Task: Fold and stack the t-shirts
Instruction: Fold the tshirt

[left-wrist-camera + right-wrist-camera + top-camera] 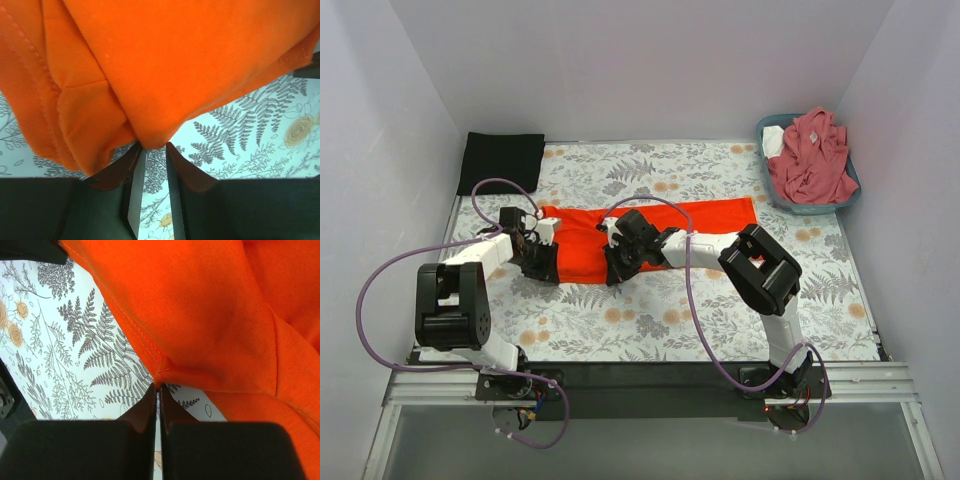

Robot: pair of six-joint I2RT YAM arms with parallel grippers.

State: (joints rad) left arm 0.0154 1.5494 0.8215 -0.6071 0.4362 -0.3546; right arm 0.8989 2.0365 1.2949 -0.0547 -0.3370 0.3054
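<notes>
A bright orange-red t-shirt [715, 215] lies stretched left to right across the middle of the floral table cover. My left gripper [545, 262] is at the shirt's near left edge. In the left wrist view its narrowly parted jaws [153, 146] pinch a bunched fold of the orange cloth [190, 65], which hangs above the cover. My right gripper [615, 268] is at the near edge mid-shirt. It [159, 386] is shut on a hemmed corner of the orange cloth [210, 305]. A black folded t-shirt [502, 160] lies at the back left. A dusty-pink t-shirt [812, 155] is heaped in the basket.
The blue-grey basket [810, 207] stands at the back right corner, with something white [772, 140] beside the pink shirt in it. The floral cover [650, 320] spreads in front of the orange shirt. White walls close in the left, back and right sides.
</notes>
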